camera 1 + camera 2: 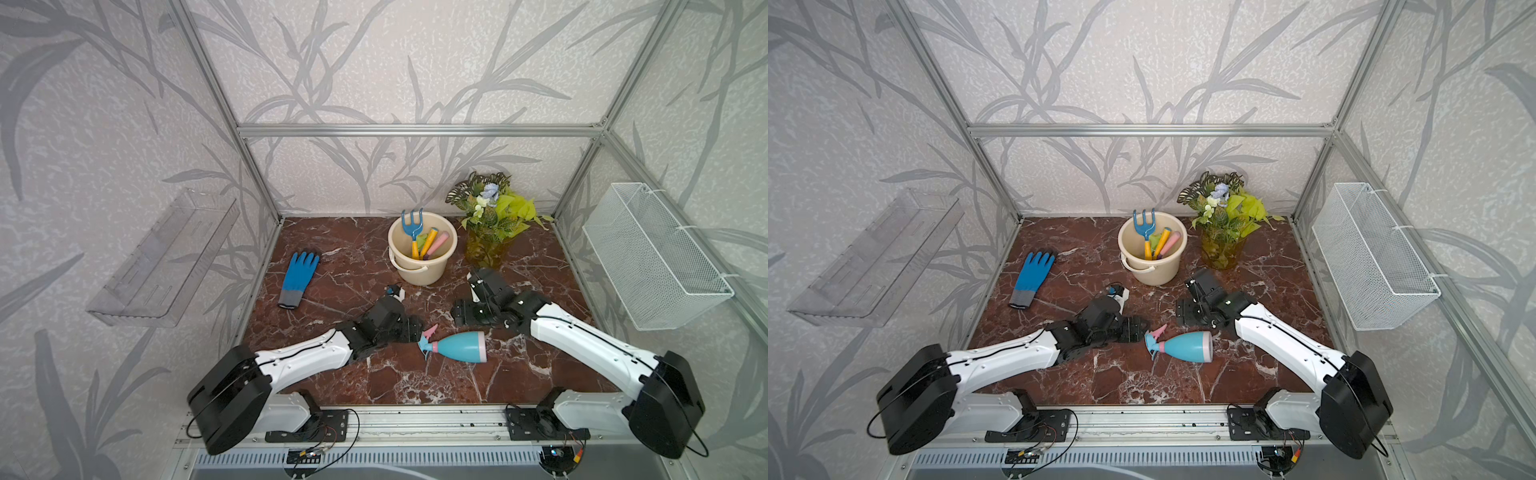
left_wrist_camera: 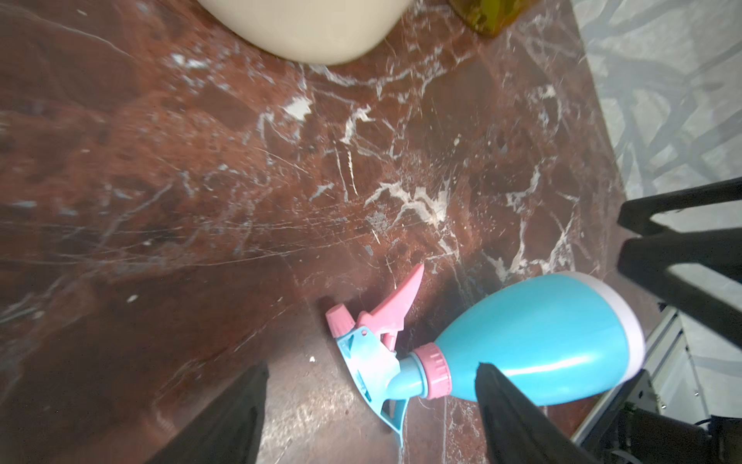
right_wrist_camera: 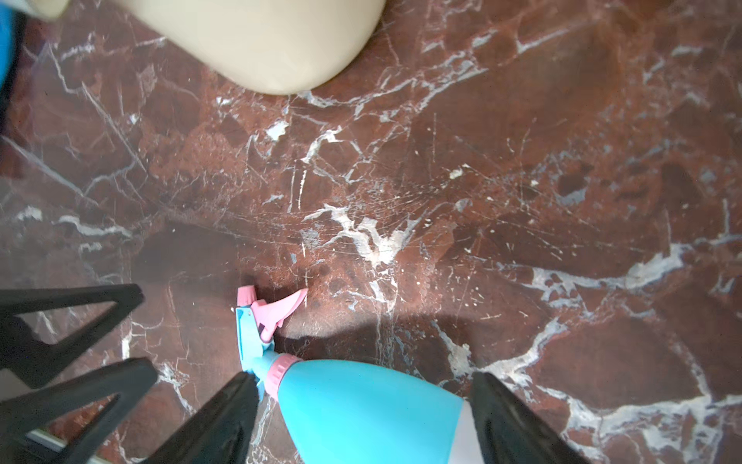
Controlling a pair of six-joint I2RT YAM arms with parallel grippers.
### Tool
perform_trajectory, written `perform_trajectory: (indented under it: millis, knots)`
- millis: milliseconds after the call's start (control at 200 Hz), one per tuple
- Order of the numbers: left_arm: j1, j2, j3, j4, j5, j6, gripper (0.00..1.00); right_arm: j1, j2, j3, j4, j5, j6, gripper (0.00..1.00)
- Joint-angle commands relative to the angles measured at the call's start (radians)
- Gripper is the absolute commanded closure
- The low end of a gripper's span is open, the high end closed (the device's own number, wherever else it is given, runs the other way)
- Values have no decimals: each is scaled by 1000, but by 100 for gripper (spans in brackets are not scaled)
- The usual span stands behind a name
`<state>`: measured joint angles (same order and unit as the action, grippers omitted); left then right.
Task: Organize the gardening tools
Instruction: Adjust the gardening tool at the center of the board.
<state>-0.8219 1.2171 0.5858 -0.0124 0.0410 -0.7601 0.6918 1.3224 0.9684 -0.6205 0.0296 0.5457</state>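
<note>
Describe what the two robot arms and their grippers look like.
Both the left arm and right arm have smooth white shells, bulky black rounded joint housings, and a thin black cable along each white link. The left gripper and right gripper are matte black, with tapering fingers built as open triangular frames.

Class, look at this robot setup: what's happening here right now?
Two robot arms are tidying gardening tools. The blue fork and other hand tools stand in the cream bucket. The spray bottle lies on its side on the table, with the left gripper and right gripper open close by, neither gripping it.
</note>
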Motion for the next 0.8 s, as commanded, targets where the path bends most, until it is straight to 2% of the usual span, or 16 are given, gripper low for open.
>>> perform_trajectory:
  millis: [0,100,265,370,475,560,795]
  knots:
    - [10,-121,-68,-80,-116,-86,13,44,72,82,-138,-39,-168,13]
    - [16,-240,-113,-106,-186,-128,10,74,159,162,-204,-95,-243,16]
    - [36,-360,-125,-171,-247,-147,8,151,334,308,-359,-91,-344,28]
    - [46,-393,-131,-188,-250,-147,7,186,428,362,-419,-60,-381,30]
    - [53,-413,-143,-192,-247,-149,7,209,485,384,-435,-84,-408,31]
    - [58,-427,-147,-199,-245,-149,7,250,522,398,-441,-73,-423,32]
    - [82,-482,-153,-222,-251,-145,7,267,587,418,-444,-51,-449,34]
